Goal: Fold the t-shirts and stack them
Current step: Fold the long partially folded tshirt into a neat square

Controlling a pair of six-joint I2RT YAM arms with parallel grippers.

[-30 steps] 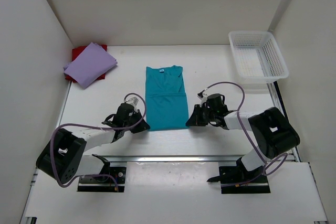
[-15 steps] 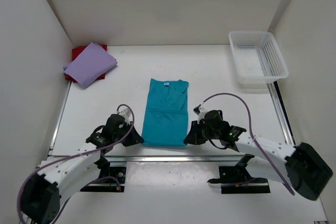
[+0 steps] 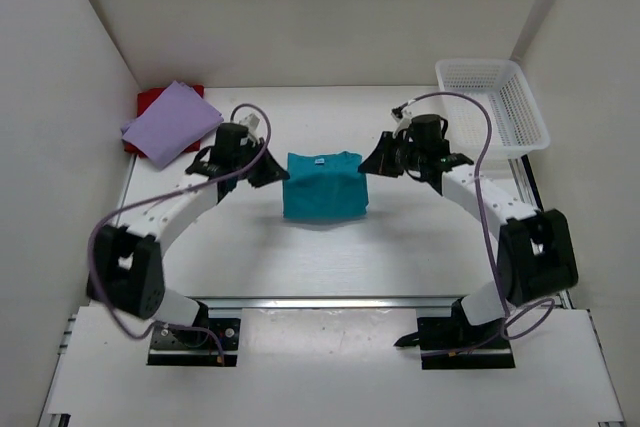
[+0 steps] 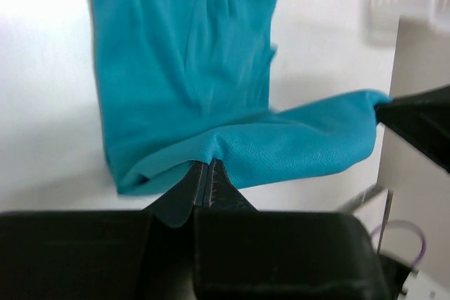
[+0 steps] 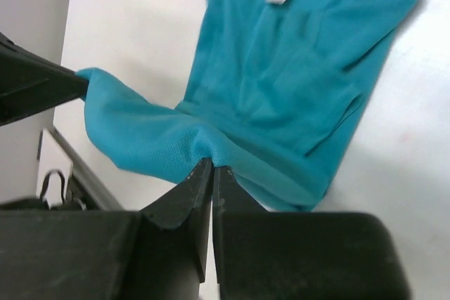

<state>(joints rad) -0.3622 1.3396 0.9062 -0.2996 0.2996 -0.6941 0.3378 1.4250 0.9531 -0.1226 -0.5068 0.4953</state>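
Note:
The teal t-shirt (image 3: 323,185) lies in the middle of the table, its lower half lifted and doubled over toward the collar. My left gripper (image 3: 281,173) is shut on its left hem corner, and my right gripper (image 3: 364,166) is shut on the right hem corner. In the left wrist view the teal t-shirt (image 4: 190,82) hangs from my left gripper (image 4: 206,165), the jaws pinching its edge. In the right wrist view the cloth (image 5: 281,82) is pinched the same way by my right gripper (image 5: 213,164). The folded lavender t-shirt (image 3: 172,123) rests on the red t-shirt (image 3: 150,100) at the far left.
A white mesh basket (image 3: 492,108) stands at the back right corner. White walls close in the table on the left, back and right. Purple cables loop off both arms above the table.
Both grippers have carried the teal shirt's hem from the near side up toward the collar, folding the shirt in half. The jaws closed on the cloth before the lift.

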